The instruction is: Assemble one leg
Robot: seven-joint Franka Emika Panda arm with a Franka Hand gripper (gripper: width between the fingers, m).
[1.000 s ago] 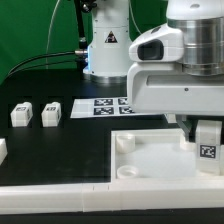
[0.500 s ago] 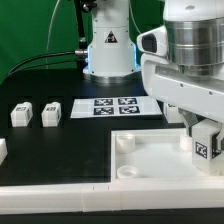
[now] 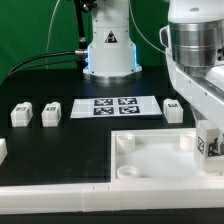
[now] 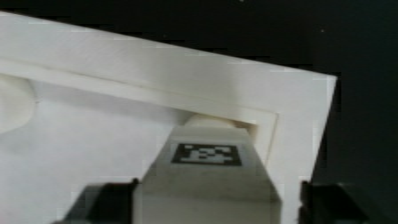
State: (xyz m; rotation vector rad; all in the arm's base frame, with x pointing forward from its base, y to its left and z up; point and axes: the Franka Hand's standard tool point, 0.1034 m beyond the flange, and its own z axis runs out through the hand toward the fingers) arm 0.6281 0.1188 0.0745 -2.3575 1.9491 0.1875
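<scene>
My gripper (image 4: 214, 205) is shut on the leg (image 4: 210, 165), a white post with a black-and-white tag, held between the two dark fingers (image 4: 107, 203). The leg's far end sits at a corner of the big white panel (image 4: 107, 100). In the exterior view the held leg (image 3: 210, 143) is at the right edge, over the panel's (image 3: 160, 165) right side, with the gripper (image 3: 207, 125) above it. Three loose legs lie on the table: two on the exterior view's left (image 3: 21, 114) (image 3: 51, 113) and one behind the panel (image 3: 173, 110).
The marker board (image 3: 115, 106) lies in front of the robot base (image 3: 108, 50). A white rail (image 3: 60, 195) runs along the front edge. A white piece (image 3: 3, 150) shows at the exterior view's left edge.
The gripper has turned about its upright axis, nearly in place, with the leg in it. This has uncovered the loose leg behind the panel.
</scene>
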